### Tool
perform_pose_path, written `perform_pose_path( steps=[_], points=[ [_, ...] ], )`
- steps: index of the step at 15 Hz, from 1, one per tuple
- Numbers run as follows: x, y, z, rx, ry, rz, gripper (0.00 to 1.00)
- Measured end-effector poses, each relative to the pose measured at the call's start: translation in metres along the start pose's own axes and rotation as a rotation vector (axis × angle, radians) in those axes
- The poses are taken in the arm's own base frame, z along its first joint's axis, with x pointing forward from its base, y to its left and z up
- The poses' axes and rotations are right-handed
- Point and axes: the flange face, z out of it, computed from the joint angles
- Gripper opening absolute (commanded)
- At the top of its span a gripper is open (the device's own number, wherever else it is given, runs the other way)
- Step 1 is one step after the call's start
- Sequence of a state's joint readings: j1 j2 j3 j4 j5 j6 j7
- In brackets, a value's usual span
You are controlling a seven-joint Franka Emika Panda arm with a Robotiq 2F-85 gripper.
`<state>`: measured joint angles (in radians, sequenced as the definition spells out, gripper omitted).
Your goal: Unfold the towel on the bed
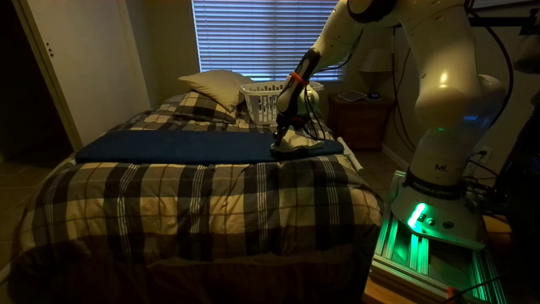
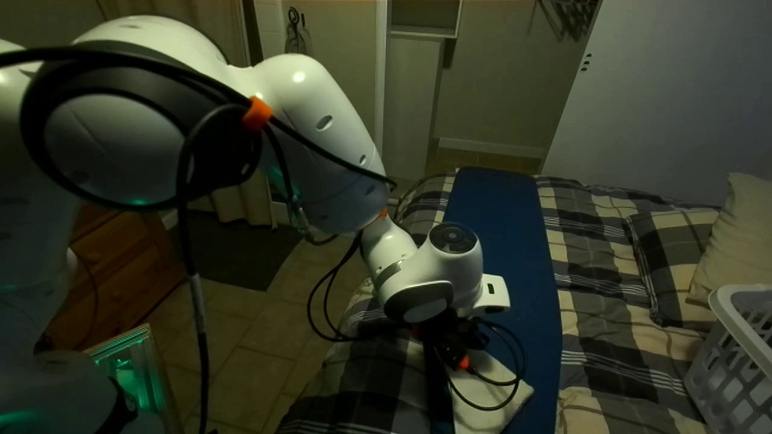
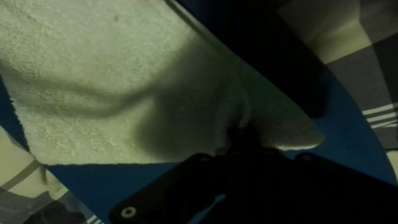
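The cream-white towel (image 1: 297, 141) lies folded on the dark blue cloth at the near-robot end of the bed (image 1: 181, 202). In an exterior view the towel (image 2: 491, 386) is partly hidden by the wrist and cables. In the wrist view the towel (image 3: 77, 56) fills the upper left, with a straight edge and a rounded corner. My gripper (image 3: 244, 132) is shut on the towel near that edge, and the cloth puckers at the fingertips. In an exterior view the gripper (image 1: 277, 140) sits at the towel's left end, which is slightly raised.
The long dark blue cloth (image 1: 177, 145) lies flat across the plaid comforter. A white laundry basket (image 1: 263, 103) and a pale pillow (image 1: 219, 84) stand on the bed behind it. Cables (image 2: 512, 355) loop beside the wrist. A nightstand (image 1: 358, 120) stands beyond the bed.
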<state>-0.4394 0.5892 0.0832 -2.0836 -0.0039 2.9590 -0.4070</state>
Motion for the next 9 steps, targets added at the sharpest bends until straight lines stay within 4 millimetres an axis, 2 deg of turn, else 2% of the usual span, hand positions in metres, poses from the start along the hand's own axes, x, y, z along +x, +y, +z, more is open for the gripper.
perform_pose_path(
  steps=[9],
  points=[
    [0.019,0.062,-0.029,-0.007,0.103,0.228,0.05]
  ],
)
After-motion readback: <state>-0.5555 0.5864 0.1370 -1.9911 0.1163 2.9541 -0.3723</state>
